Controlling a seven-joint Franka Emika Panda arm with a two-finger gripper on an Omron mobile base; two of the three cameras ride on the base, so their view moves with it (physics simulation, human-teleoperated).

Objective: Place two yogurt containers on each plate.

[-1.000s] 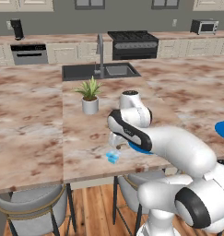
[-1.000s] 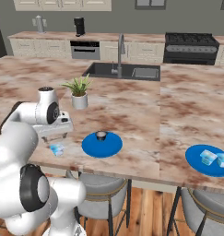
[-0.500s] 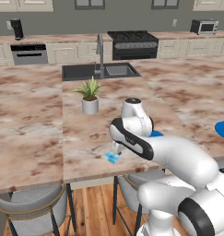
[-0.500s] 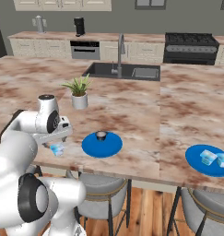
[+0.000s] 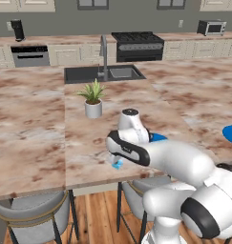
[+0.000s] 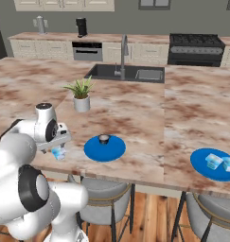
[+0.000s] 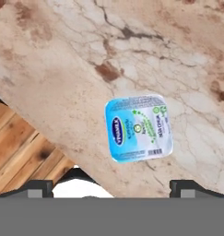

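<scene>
— Sitting near the middle of the hand view, the loose yogurt container (image 7: 138,128) is a rounded-square cup with a printed pale blue and white lid, lying flat on the marble counter (image 7: 168,50). How close is the counter's edge?

— Close. The edge runs diagonally from the upper left toward the lower middle of that frame, passing just left of and below the cup, with brown wood floor (image 7: 21,152) beyond it. Open stone spreads to the upper right.

— And the gripper?

— The gripper (image 7: 109,186) hangs above the cup with its jaws spread wide; the two dark tips sit far apart at the bottom of the frame and hold nothing. In the left base view it (image 5: 118,157) is low centre, over the cup (image 5: 117,164) by the front edge.

— Where are the plates?

— In the right base view, the near plate (image 6: 111,150), a flat bright blue disc, lies lower centre, just right of the cup (image 6: 58,152), carrying a small dark round object (image 6: 103,138). The far plate (image 6: 201,163) is at the lower right by the front edge, with two yogurt containers (image 6: 219,162) side by side on it.

— Anything else nearby?

— A potted plant (image 6: 80,96) in a pale pot, upper left of the near plate, well apart from it, with bare veined stone between. Padded grey stools (image 6: 103,191) stand under the overhang. A dark sink (image 6: 126,73) sits further up.
</scene>
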